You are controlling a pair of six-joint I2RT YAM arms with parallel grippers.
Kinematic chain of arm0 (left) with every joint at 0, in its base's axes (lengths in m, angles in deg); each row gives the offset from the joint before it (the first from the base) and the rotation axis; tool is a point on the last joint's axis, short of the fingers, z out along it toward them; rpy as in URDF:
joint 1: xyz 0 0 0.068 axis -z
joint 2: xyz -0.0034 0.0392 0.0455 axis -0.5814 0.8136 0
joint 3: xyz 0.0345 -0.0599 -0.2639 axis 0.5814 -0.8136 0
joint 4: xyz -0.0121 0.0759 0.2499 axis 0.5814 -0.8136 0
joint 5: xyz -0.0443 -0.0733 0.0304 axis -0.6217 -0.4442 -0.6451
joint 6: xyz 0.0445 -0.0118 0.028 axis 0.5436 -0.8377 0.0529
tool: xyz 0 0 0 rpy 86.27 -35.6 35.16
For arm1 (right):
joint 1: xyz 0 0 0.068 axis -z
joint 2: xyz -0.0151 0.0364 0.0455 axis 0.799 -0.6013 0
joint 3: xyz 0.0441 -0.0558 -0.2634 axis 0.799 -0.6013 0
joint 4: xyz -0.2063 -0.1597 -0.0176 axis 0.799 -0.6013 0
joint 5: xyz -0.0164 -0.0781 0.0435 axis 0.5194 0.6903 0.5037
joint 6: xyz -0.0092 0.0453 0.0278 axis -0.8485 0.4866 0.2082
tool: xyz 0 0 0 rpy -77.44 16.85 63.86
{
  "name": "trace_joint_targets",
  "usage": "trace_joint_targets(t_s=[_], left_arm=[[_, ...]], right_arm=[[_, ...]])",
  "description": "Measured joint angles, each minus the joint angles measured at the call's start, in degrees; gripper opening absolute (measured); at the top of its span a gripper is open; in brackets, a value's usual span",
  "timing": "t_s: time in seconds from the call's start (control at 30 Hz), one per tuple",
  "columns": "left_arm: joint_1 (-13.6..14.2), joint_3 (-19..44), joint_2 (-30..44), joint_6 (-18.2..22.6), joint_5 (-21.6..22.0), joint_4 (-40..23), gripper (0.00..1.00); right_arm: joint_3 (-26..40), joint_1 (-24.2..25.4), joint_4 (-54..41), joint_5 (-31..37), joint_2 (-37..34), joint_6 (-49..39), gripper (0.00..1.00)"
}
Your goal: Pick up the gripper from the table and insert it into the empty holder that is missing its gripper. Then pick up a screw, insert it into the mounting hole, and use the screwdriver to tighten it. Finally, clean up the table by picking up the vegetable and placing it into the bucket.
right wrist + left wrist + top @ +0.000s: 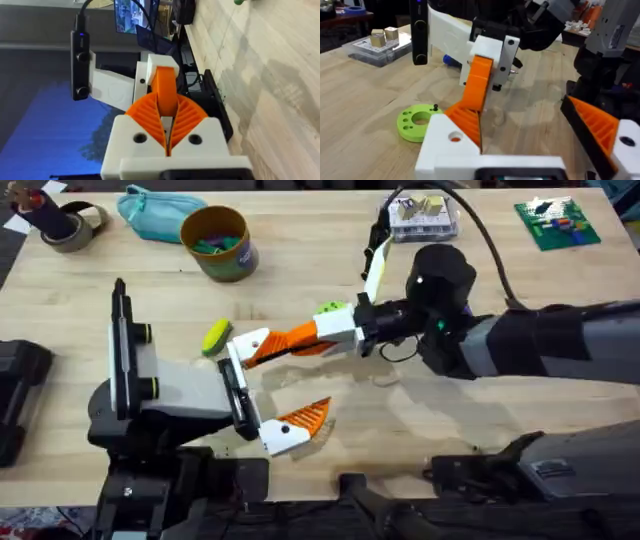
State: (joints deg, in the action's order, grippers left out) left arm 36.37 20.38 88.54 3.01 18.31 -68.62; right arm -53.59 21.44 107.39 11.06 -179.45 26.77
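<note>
One left finger (479,85) — right gripper (167,112) clamped.

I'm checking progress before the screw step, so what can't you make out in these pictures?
Overhead: what lies in the bucket, too small and blurred.
Left wrist view: a blue object, mostly hidden behind the right gripper.
Right wrist view: whether the orange piece between the right gripper's pads is loose; the pads cover its base.

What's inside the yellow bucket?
The bucket holds a few small things, green and bluish, lying near the bottom. Its wall hides part of the inside, so what they are, and what lies lower, can't be told.
</note>
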Motion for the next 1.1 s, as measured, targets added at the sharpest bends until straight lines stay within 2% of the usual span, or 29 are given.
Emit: trace_joint_targets(t_s=[1.1], left_arm=[[-0.4,0.0,0.0,-0.7,2.3,0.4,0.984]], right_arm=[[0.0,-2.4,0.4,5.8,0.3,0.2,0.009]])
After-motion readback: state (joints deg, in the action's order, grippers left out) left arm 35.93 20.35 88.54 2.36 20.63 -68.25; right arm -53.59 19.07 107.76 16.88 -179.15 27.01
